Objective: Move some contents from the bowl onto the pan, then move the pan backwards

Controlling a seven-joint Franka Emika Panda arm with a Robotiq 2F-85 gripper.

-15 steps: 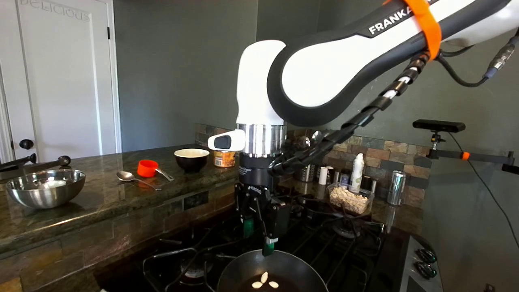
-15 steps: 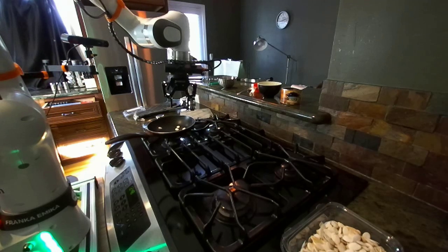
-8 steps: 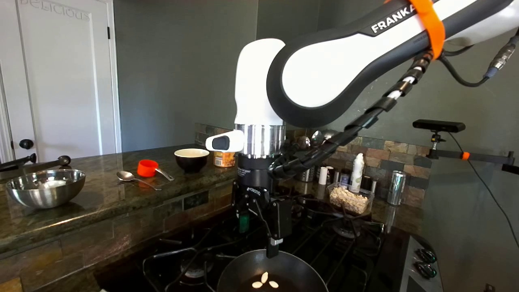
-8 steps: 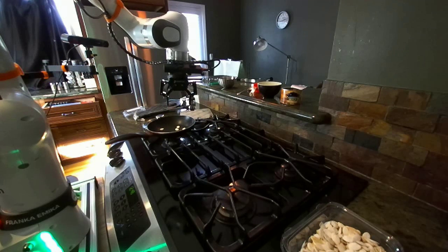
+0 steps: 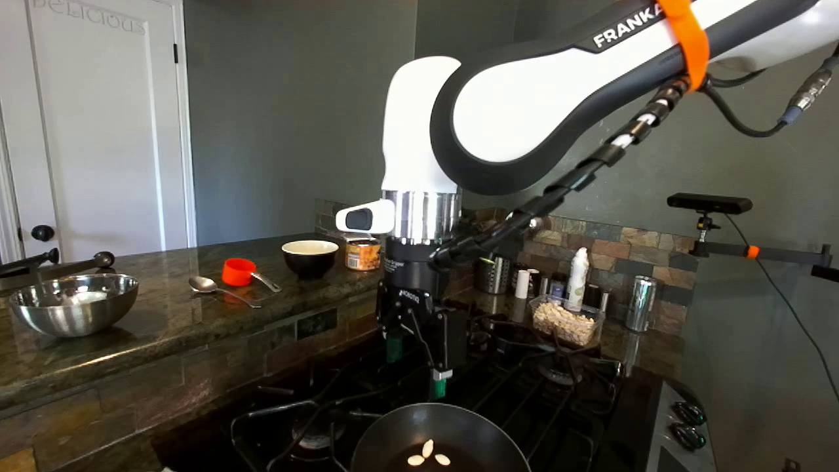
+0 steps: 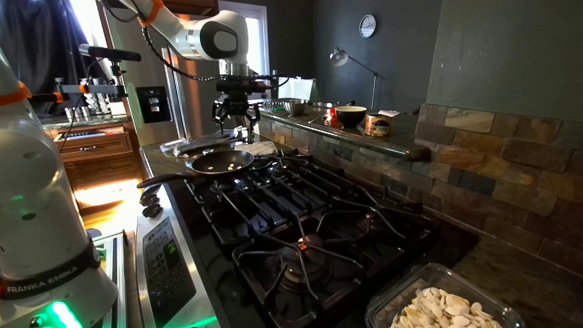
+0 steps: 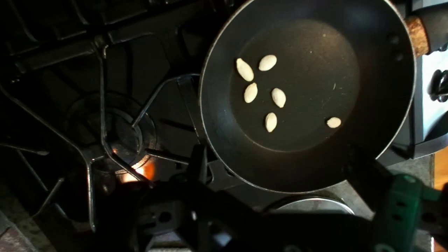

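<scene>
The dark frying pan [image 5: 452, 423] sits on the stove; it also shows in an exterior view [image 6: 214, 157] and fills the top of the wrist view [image 7: 301, 59]. Several pale seeds [image 7: 279, 97] lie spread on its base. The source bowl is a low clear plastic container [image 6: 483, 287] full of pale seeds [image 6: 448, 314], at the far end of the stove from the pan; it also shows in an exterior view [image 5: 598, 320]. My gripper [image 5: 417, 367] hangs above the pan's rim with fingers apart, holding nothing visible; it also shows in an exterior view [image 6: 237, 134].
The pan's handle [image 6: 168, 180] sticks out over the stove's front knobs. Black grates [image 6: 273, 214] cover the stove. A raised ledge holds a steel bowl [image 5: 75, 308], a spoon [image 5: 223, 292], a red cup [image 5: 238, 272], a dark bowl [image 5: 310, 262] and a can [image 5: 362, 255].
The fingers have spread a little wider since a second ago. The gripper has since risen slightly above the pan. The pan has not moved.
</scene>
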